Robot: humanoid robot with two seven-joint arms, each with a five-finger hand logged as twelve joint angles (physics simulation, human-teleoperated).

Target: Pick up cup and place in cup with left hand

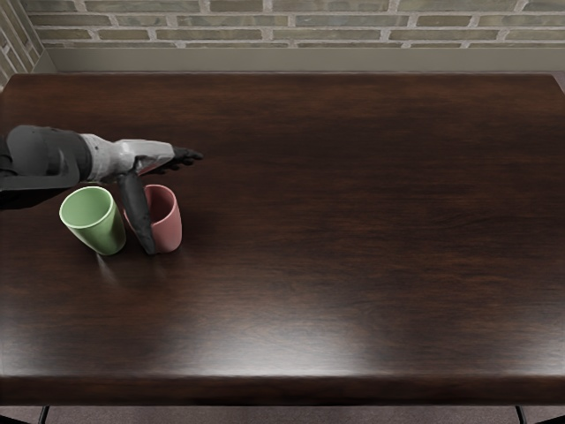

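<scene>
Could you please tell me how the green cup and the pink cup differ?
The green cup is a light green, whereas the pink cup is a dusty pink. The green cup's rim shows whole, while the left hand partly hides the pink cup's rim and side with its thumb. Both are open-topped and on the table.

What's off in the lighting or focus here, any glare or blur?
Head view: broad pale glare along the table's near edge, strongest near the centre; faint bright streak below the green cup; left hand's dark fingers lose detail against dark wood; no obvious blur, cup rims look crisp.
</scene>
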